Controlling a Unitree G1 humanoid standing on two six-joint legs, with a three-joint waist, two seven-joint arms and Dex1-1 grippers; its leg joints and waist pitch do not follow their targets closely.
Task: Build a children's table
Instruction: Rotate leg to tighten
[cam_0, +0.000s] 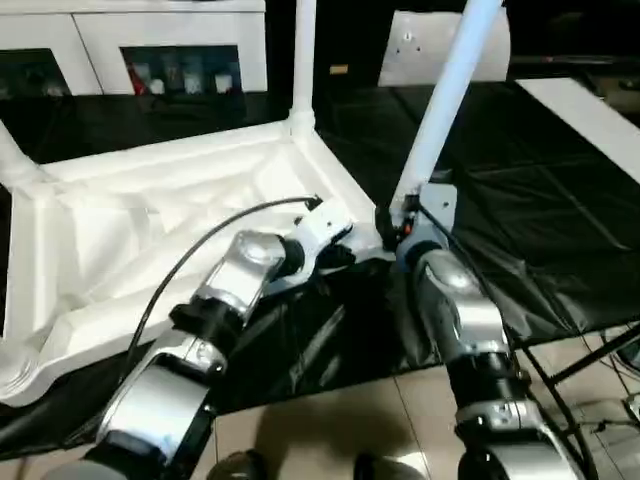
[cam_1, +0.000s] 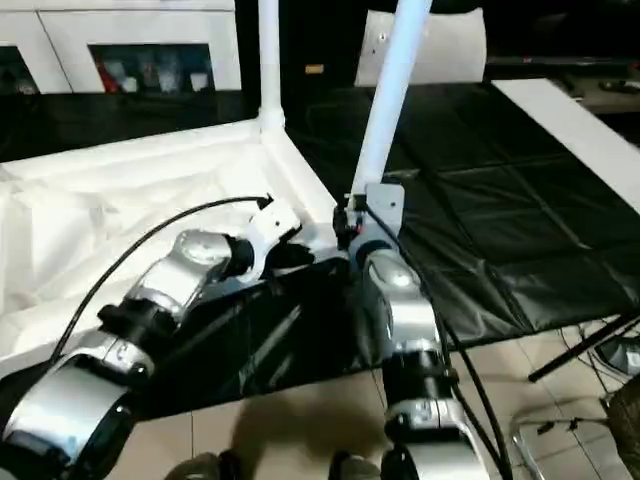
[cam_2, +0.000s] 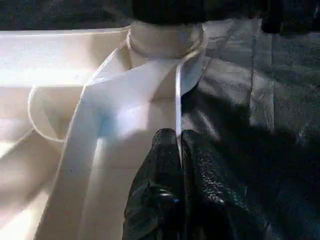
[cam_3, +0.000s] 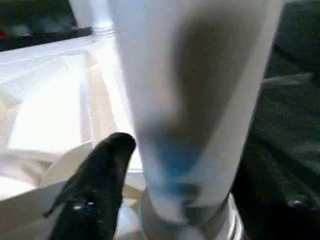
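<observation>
Silver forearms (cam_0: 455, 300), black joint bands, black cable (cam_0: 200, 245), black textured fingers (cam_2: 165, 190)

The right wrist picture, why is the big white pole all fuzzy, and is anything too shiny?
In the right wrist view, the leg sits very close to the camera, so it blurs, with a grey shadow down it. In the same view the tabletop glares bright white. In the left eye view, the black cloth shows soft sheen.

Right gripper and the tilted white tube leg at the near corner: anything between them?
Nothing visible. The right gripper is at the base of the tilted white tube leg, one black finger beside it above the round corner socket of the white plastic tabletop.
</observation>
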